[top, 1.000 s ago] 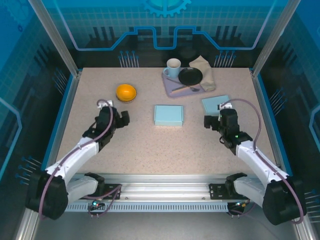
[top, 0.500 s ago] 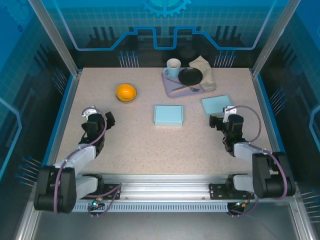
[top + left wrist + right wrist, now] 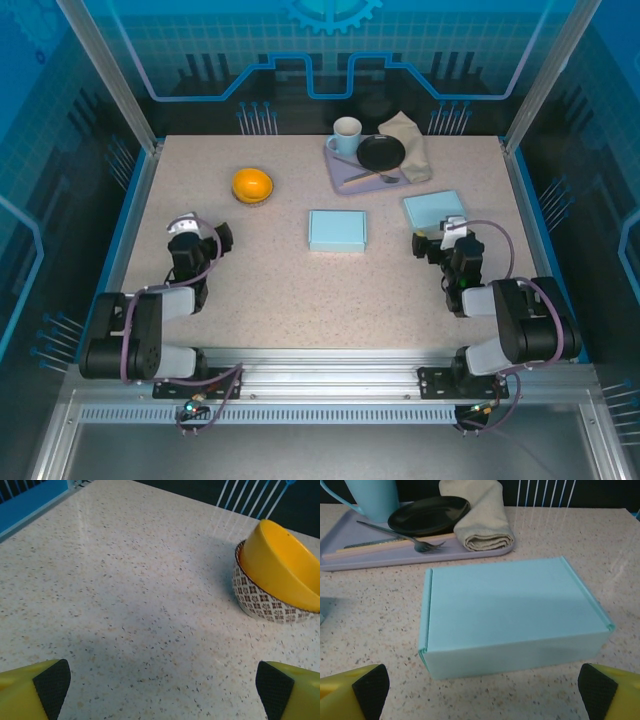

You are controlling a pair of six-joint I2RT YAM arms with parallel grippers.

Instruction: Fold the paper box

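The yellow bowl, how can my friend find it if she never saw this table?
Start at the speckled table and look to its left side, toward the back. The bowl sits there tilted inside another bowl. It is yellow inside and out, with a brown-and-white pattern on the bowl beneath it, unlike the flat blue boxes nearby.

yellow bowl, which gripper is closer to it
Left. The left gripper sits open just near-left of the yellow bowl; the right gripper is far off to its right, facing the right-hand blue box.

Robot lab cell: alu frame (image 3: 112, 72), blue panels (image 3: 320, 50)
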